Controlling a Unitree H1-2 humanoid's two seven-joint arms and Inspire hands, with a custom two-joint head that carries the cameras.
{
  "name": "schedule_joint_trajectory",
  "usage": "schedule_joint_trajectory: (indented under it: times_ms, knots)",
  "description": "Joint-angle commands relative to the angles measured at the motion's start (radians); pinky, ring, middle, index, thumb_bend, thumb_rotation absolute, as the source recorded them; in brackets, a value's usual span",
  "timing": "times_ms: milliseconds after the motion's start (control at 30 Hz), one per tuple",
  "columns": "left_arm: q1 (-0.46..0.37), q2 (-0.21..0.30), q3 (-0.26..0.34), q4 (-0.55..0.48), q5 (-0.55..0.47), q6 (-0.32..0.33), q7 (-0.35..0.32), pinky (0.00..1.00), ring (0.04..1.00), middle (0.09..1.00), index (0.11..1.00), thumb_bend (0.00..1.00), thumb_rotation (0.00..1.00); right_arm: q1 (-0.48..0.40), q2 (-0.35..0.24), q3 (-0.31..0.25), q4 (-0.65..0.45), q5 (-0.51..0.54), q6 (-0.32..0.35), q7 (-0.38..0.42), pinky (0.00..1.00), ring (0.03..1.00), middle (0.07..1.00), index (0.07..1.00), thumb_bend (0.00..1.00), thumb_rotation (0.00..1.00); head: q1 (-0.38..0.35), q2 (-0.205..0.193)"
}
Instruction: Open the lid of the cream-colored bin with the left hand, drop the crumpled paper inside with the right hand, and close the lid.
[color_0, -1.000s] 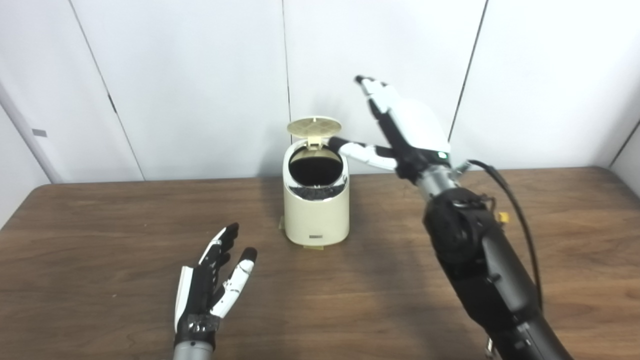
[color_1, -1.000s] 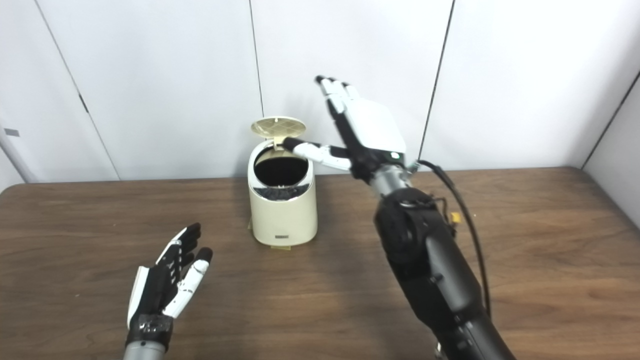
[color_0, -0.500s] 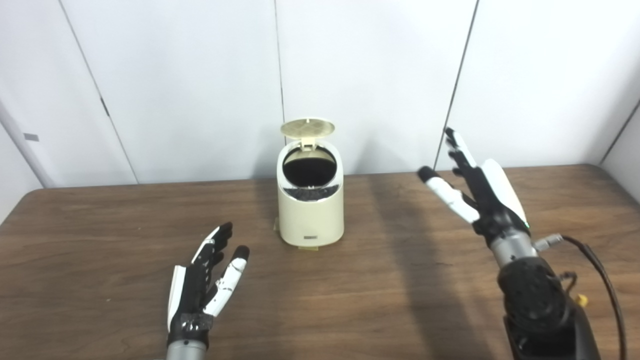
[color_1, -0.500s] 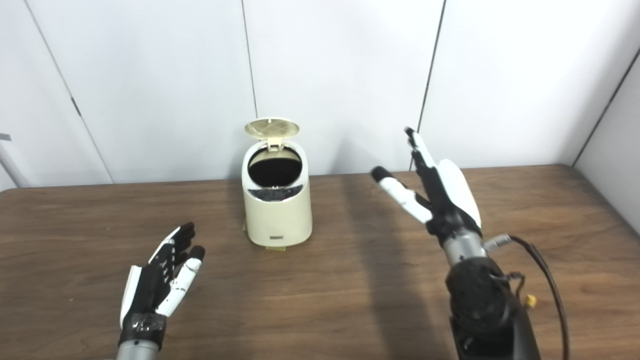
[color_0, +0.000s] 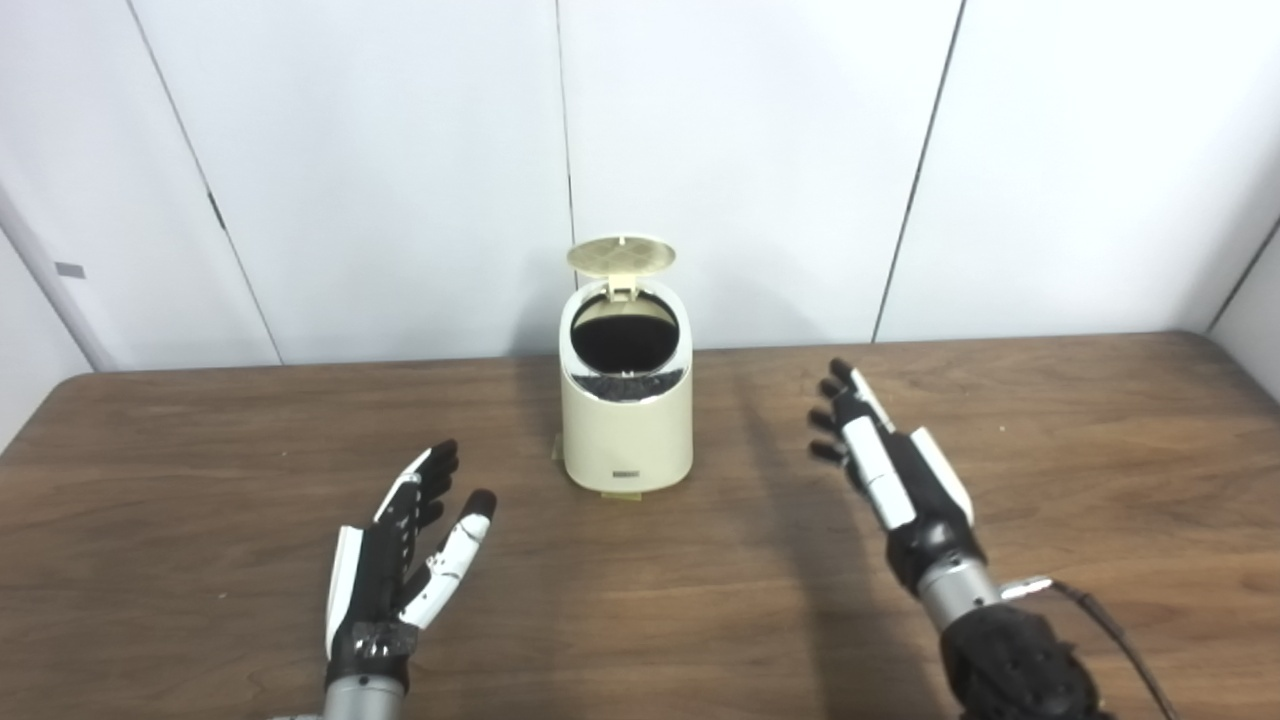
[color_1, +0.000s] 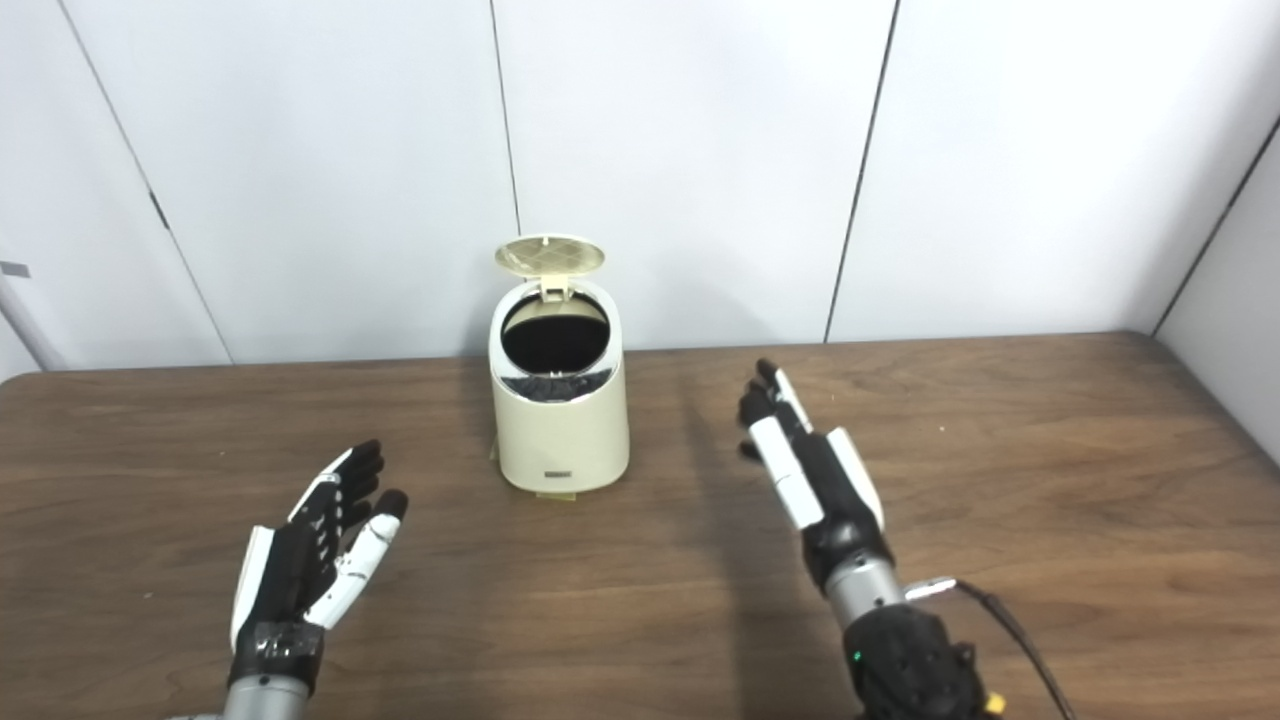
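Note:
The cream-colored bin (color_0: 627, 435) stands upright at the middle back of the brown table, its round lid (color_0: 621, 256) tipped up and back so the dark opening shows. My left hand (color_0: 398, 555) hovers low at the front left, open, palm facing right, holding nothing. To the right of the bin my right hand (color_0: 885, 470) is open too, fingers stretched forward, empty and apart from the bin. No crumpled paper shows anywhere on the table; the bin's inside is too dark to see into.
The wooden table (color_0: 1100, 440) runs wide to both sides. White wall panels (color_0: 750, 150) stand close behind the bin. A black cable (color_0: 1110, 630) trails from my right wrist.
My right hand has drawn back from beside the bin's opening, down and toward me, to low over the table right of the bin. The left hand has hardly moved. The lid stays up.

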Motion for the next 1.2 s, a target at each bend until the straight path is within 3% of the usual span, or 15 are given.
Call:
schedule_joint_trajectory:
  times_ms: [0,167,300,400,500,600,833,933,1167]
  knots:
    - [-0.049,0.013,0.006,-0.028,0.002,-0.019,0.000,0.91,0.911,0.889,0.917,0.64,0.66,-0.030,0.024,-0.006,-0.005,0.035,-0.013,-0.033,0.93,0.935,0.971,1.000,0.62,1.00,0.002,0.003]
    - [-0.139,0.078,0.005,-0.016,0.000,0.014,-0.056,0.92,0.924,0.914,0.963,0.64,0.72,-0.018,0.023,-0.005,0.033,0.058,-0.054,-0.062,0.97,0.942,0.969,1.000,0.57,1.00,0.010,0.003]
    - [-0.245,0.116,0.020,0.003,-0.017,0.066,-0.084,0.92,0.946,0.943,0.983,0.66,0.73,-0.011,0.024,-0.003,0.059,0.060,-0.089,-0.098,0.98,0.939,0.964,1.000,0.59,1.00,0.022,0.001]
    - [-0.329,0.143,0.032,0.042,-0.030,0.082,-0.093,0.87,0.952,0.961,0.984,0.67,0.72,-0.004,0.012,0.007,0.078,0.041,-0.121,-0.125,0.97,0.934,0.956,1.000,0.58,1.00,0.027,0.003]
    - [-0.394,0.179,0.033,0.087,-0.023,0.070,-0.099,0.92,0.955,0.962,0.984,0.66,0.72,0.010,0.000,0.015,0.088,0.036,-0.146,-0.139,0.97,0.939,0.962,1.000,0.56,1.00,0.031,0.005]
    - [-0.449,0.211,0.026,0.101,-0.004,0.104,-0.114,0.94,0.952,0.960,0.986,0.67,0.74,0.021,-0.010,0.024,0.097,0.024,-0.167,-0.156,0.96,0.925,0.954,1.000,0.54,1.00,0.036,0.005]
    - [-0.543,0.243,0.005,0.155,0.009,0.111,-0.133,0.93,0.944,0.957,0.984,0.66,0.75,0.041,-0.021,0.040,0.097,0.016,-0.183,-0.180,0.93,0.891,0.930,0.991,0.54,1.00,0.050,0.003]
    - [-0.591,0.247,-0.013,0.190,0.020,0.111,-0.139,0.91,0.935,0.953,0.977,0.67,0.75,0.052,-0.015,0.027,0.100,0.062,-0.198,-0.177,0.99,0.907,0.943,0.995,0.57,1.00,0.054,0.000]
    - [-0.705,0.254,-0.078,0.289,0.053,0.098,-0.164,0.90,0.948,0.959,0.987,0.71,0.77,0.067,-0.018,0.030,0.102,0.085,-0.208,-0.180,1.00,0.920,0.946,0.999,0.57,1.00,0.062,-0.008]
